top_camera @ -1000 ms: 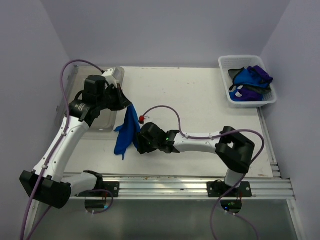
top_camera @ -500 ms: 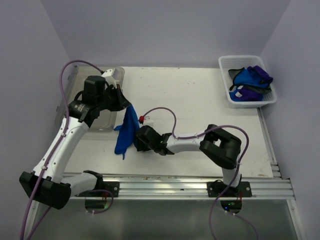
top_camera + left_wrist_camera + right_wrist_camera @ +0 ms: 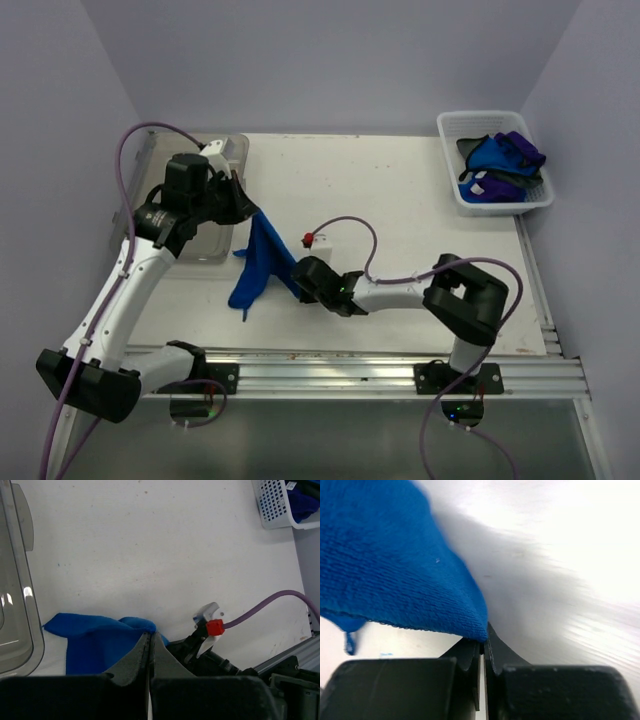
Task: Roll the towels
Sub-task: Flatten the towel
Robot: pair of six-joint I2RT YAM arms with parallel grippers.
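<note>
Nearby, clear bin (image 3: 213,243) beside blue towel (image 3: 255,268).

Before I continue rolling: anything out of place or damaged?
Nothing spilled or damaged. Only the blue towel looks untidy: it hangs bunched, pinched by both the left tool and the right tool.

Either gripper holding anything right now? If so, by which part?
Both are shut on the same blue towel. The left gripper pinches its raised top end, and the right gripper pinches an edge lower down, pulling it sideways.
</note>
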